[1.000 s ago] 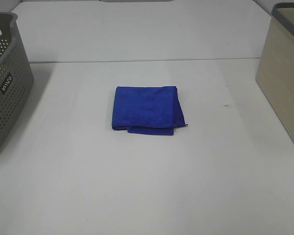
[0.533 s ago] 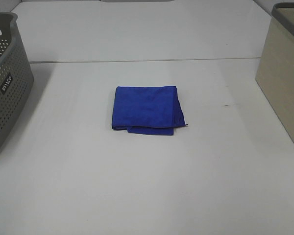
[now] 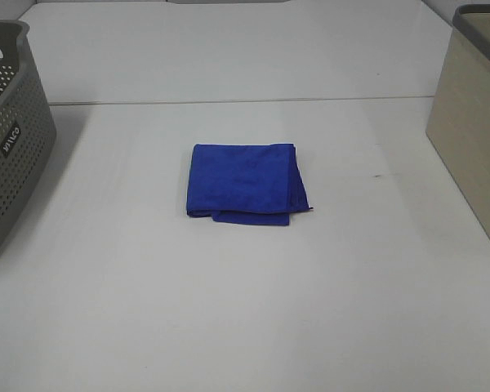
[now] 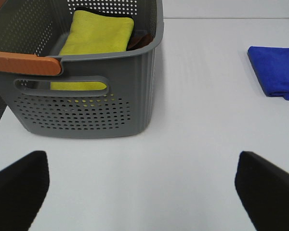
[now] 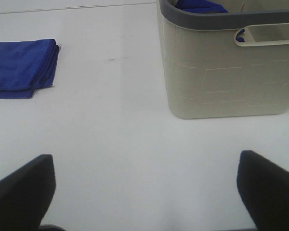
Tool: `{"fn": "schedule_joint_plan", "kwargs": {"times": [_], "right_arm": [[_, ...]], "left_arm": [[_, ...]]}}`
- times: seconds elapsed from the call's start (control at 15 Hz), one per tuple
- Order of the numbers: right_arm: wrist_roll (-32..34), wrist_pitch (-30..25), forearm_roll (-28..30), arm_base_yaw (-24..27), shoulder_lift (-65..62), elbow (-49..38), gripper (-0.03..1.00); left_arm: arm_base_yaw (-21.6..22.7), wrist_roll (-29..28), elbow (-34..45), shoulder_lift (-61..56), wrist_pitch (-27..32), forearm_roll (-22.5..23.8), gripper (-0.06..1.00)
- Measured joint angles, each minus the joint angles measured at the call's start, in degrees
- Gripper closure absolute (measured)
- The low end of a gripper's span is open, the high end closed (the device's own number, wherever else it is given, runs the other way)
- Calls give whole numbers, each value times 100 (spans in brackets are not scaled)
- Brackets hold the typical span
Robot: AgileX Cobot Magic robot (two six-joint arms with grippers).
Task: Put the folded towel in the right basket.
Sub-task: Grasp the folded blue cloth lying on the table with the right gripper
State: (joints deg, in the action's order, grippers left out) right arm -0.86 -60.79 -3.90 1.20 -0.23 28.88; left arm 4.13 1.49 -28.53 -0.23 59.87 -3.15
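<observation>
A folded blue towel (image 3: 243, 181) lies flat in the middle of the white table; it also shows in the left wrist view (image 4: 277, 70) and in the right wrist view (image 5: 20, 66). The beige right basket (image 3: 476, 131) stands at the right edge, with dark blue cloth inside seen in the right wrist view (image 5: 231, 57). My left gripper (image 4: 144, 190) is open and empty, near the grey basket. My right gripper (image 5: 144, 192) is open and empty, in front of the beige basket. Neither gripper shows in the exterior high view.
A grey perforated basket (image 3: 8, 131) stands at the left edge; in the left wrist view (image 4: 86, 101) it holds a yellow cloth (image 4: 98, 36). A seam in the table (image 3: 229, 102) runs across behind the towel.
</observation>
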Motion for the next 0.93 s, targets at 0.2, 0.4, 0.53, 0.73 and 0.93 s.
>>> {"fn": "schedule_joint_plan", "kwargs": {"times": [0.2, 0.4, 0.53, 0.73, 0.93], "right_arm": [[0, 0, 0, 0, 0, 0, -1], [0, 0, 0, 0, 0, 0, -1], [17, 0, 0, 0, 223, 69, -1], [40, -17, -344, 0, 2664, 1278, -1], [52, -350, -739, 0, 5237, 3105, -1]], "left_arm": [[0, 0, 0, 0, 0, 0, -3], [0, 0, 0, 0, 0, 0, -3], [0, 0, 0, 0, 0, 0, -3], [0, 0, 0, 0, 0, 0, -3], [0, 0, 0, 0, 0, 0, -3]]}}
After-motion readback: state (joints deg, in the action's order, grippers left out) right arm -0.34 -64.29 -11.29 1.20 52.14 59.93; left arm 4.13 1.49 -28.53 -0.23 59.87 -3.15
